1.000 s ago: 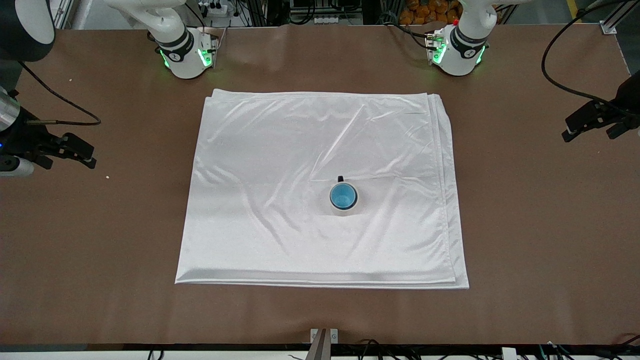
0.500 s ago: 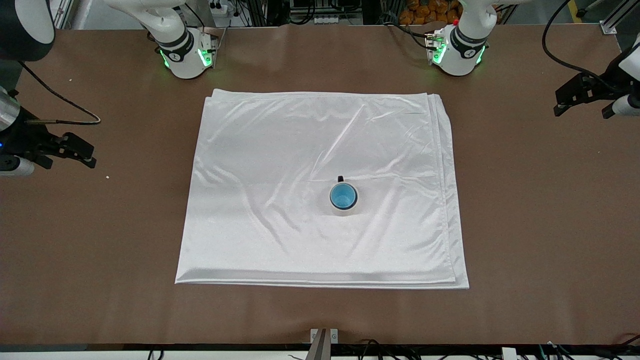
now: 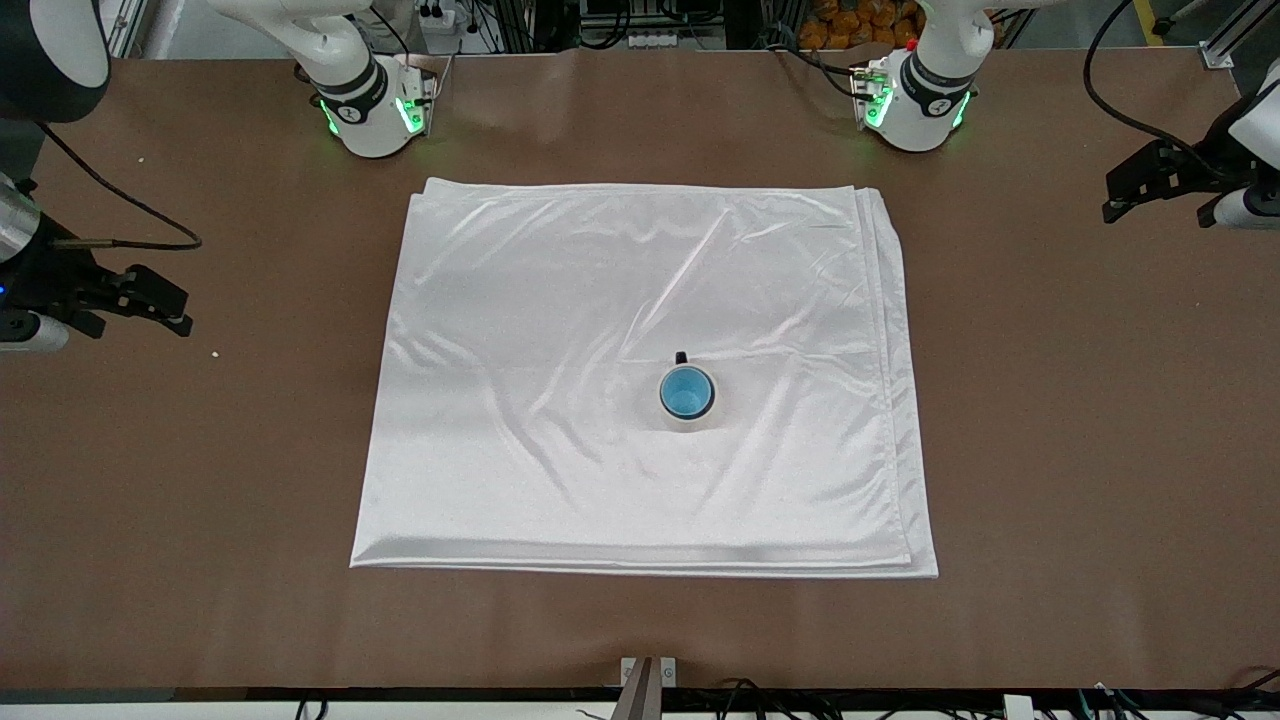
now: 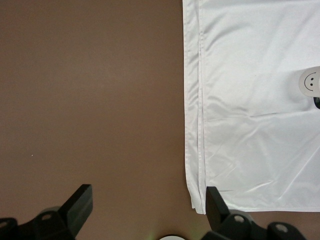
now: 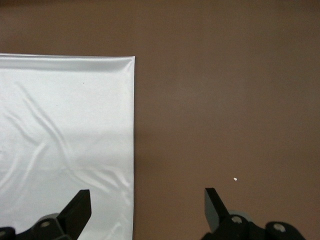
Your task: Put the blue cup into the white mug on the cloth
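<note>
Blue cup (image 3: 686,391) in white mug (image 3: 688,420) — bare cloth (image 3: 560,380) around.

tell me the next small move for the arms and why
Probably the right arm draws back a little while the left stays parked: the blue cup already sits inside the white mug on the cloth, and the left gripper and right gripper hang open over bare table, holding nothing.

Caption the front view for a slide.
Blue cup nested in white mug on cloth, both grippers parked aside.
</note>
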